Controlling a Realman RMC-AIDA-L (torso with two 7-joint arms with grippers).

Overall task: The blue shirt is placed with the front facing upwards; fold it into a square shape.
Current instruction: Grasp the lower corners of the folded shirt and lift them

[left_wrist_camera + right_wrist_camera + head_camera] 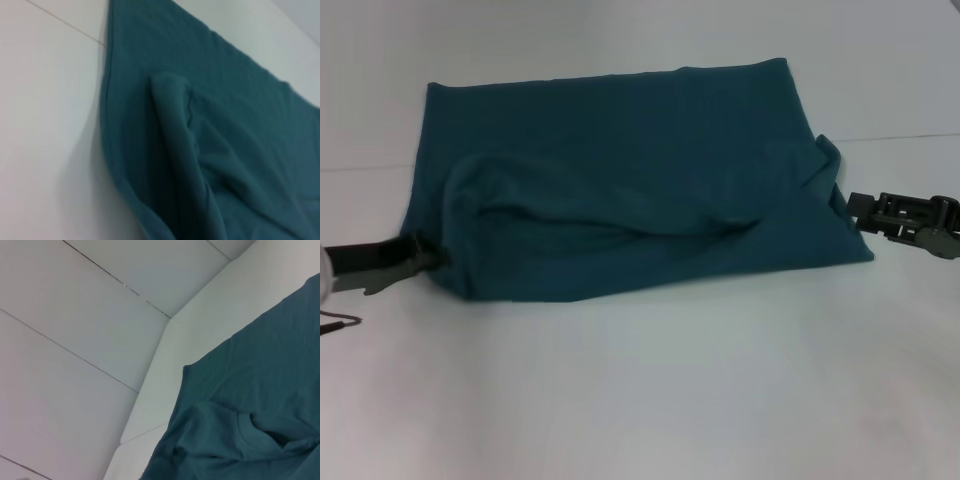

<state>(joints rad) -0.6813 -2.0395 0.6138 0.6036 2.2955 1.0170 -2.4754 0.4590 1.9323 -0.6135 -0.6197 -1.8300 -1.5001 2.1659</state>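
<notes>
The blue shirt (630,180) lies on the white table (640,400), in the middle and toward the far side. It is already folded into a wide, flat shape. No words show on it, only plain blue cloth. A long soft bump of cloth runs across the near part, from the left side toward the right.

The left gripper (420,260) is low on the table at the shirt's near left corner. Its dark tips touch the edge of the cloth there. The cloth looks bunched up right at the tips, so the gripper seems to be pinching the shirt, but the tips are partly hidden by the fold and I cannot tell for sure.

The right gripper (858,210) is at the shirt's right edge, near the front right corner. I cannot tell how high its tip is, or if it is touching the cloth. I also cannot tell if it is apart or pressed together, but it holds no cloth.

The left wrist view shows the shirt (210,140) close up, with a thick rolled fold standing up from the flat cloth and a hem along the edge by the table.

The right wrist view shows a shirt (250,410) corner on the table, with a small crumpled fold near the edge. The white wall (75,340) with thin lines is behind it.
</notes>
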